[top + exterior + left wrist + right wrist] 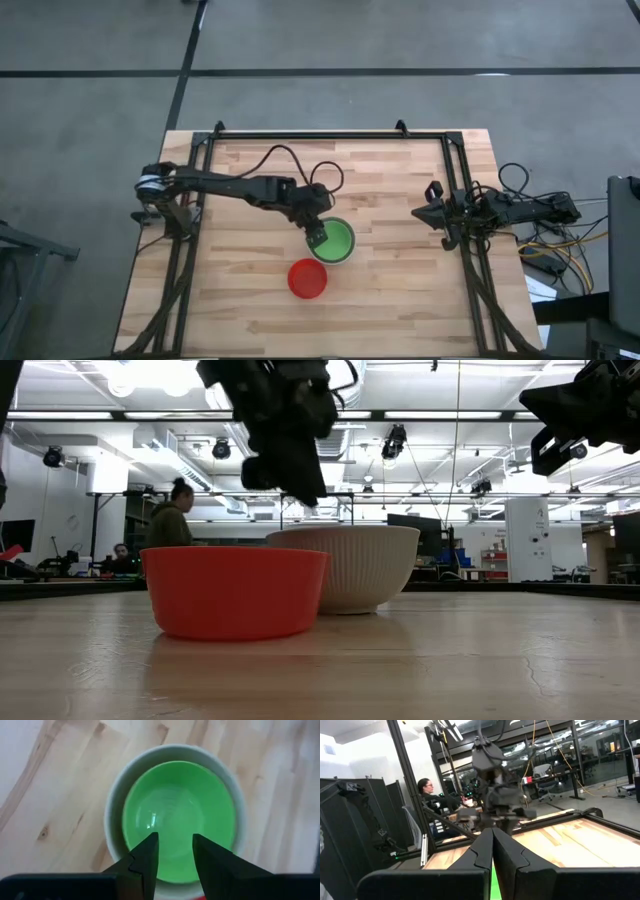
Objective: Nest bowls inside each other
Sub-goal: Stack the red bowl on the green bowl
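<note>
Wooden planks make up the table (400, 300), which sits on a grey floor inside a dark metal frame; in the low view a large workshop with ceiling lights lies beyond it, and a person (172, 515) stands far back.

Near the middle of the table stands the grey-white bowl (114, 810) with a green bowl (180, 820) seated inside it, so that only a pale rim shows around the green. From above it is not possible to tell whether one green bowl or several lie stacked there. The red bowl (307, 279) stands alone just beside this stack, toward the front edge, apart from it in the high view. It is not yet nested, so the task appears well along but unfinished; the red bowl probably goes in next.

The left gripper (174, 851) hangs directly over the green bowl, pointing down, likely because the stack is where a bowl gets dropped. Its two fingers (145, 860) stand apart with a clear gap between them, and nothing sits in that gap; they touch neither bowl, as the low view shows the arm above the rims.

The right gripper (492, 851) waits at the table's right side, well apart from the bowls, fingers pressed together and holding nothing.
</note>
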